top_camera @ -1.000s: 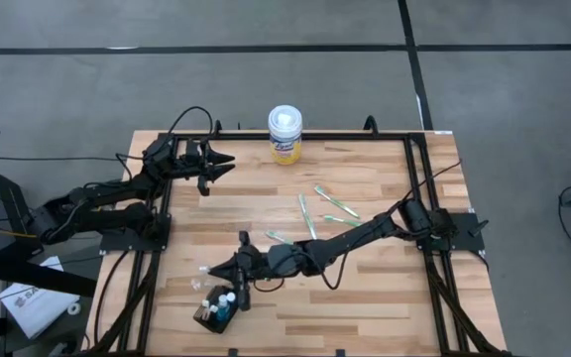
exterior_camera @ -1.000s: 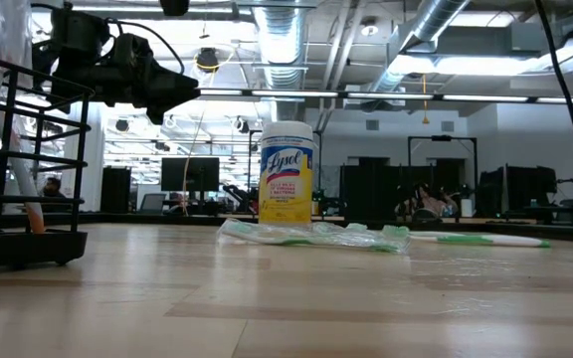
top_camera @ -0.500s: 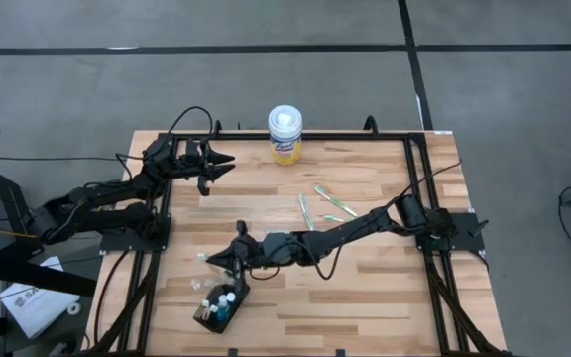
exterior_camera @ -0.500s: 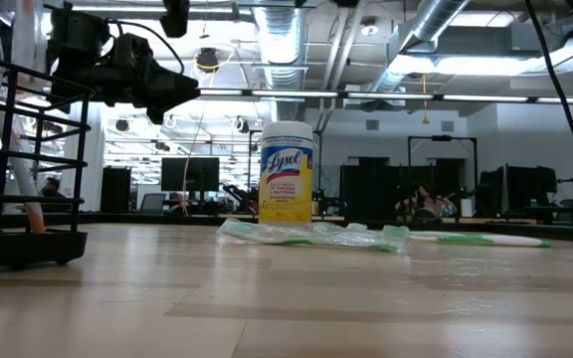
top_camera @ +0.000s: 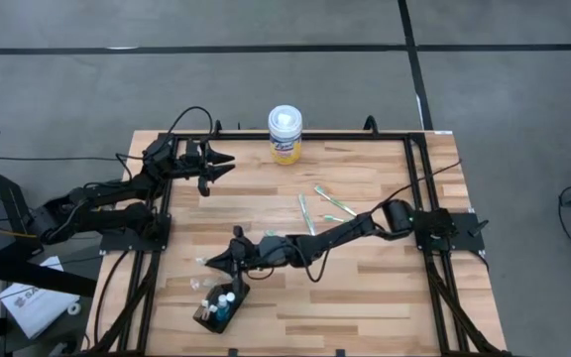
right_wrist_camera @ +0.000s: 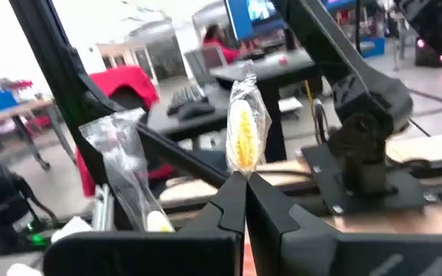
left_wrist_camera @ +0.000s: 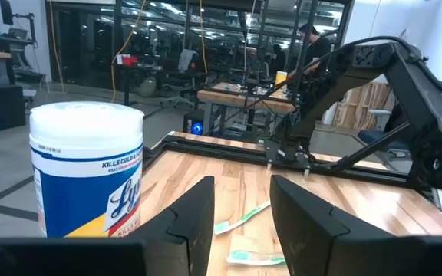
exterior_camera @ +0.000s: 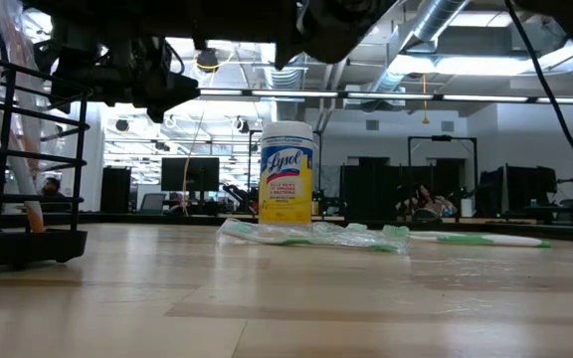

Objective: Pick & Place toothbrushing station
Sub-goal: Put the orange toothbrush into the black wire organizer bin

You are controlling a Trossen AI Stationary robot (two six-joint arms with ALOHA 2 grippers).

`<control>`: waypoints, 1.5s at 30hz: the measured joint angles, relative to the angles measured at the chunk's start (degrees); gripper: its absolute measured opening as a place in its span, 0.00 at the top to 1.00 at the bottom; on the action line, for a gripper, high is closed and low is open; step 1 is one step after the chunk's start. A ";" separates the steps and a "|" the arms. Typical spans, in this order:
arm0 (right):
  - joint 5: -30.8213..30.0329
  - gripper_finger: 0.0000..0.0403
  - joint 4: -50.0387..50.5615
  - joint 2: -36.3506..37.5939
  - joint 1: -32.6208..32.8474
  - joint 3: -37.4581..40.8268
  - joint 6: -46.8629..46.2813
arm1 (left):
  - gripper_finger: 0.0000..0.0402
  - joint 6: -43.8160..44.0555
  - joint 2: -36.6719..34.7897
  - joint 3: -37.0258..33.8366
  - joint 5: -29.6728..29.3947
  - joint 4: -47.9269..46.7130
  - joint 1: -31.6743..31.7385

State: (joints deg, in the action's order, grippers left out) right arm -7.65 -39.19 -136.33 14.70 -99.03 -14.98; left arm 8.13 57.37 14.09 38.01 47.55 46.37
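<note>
Taking table [top_camera: 365, 297] centre as my dial: wipes canister [top_camera: 285, 134] stands at twelve by the far edge; toothbrushes [top_camera: 323, 206] lie at one; toothbrushing station [top_camera: 221, 306] sits at seven, my right gripper [top_camera: 209, 262] just behind it; my left gripper [top_camera: 224, 164] hangs at ten.

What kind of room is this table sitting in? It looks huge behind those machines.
Probably a big open robotics lab or workshop. Bare ducts and strip lights run overhead, rows of desks with monitors stand behind, and the wooden table carries two robot arms on black frames.
</note>
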 joint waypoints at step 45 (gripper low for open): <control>3.88 0.79 -6.06 -1.73 1.66 -0.08 1.96 | 0.69 0.25 0.00 0.00 0.23 0.02 0.00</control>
State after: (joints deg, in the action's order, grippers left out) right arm -3.77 -45.25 -138.06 16.36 -99.11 -13.01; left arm 8.38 57.37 14.09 38.24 47.57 46.37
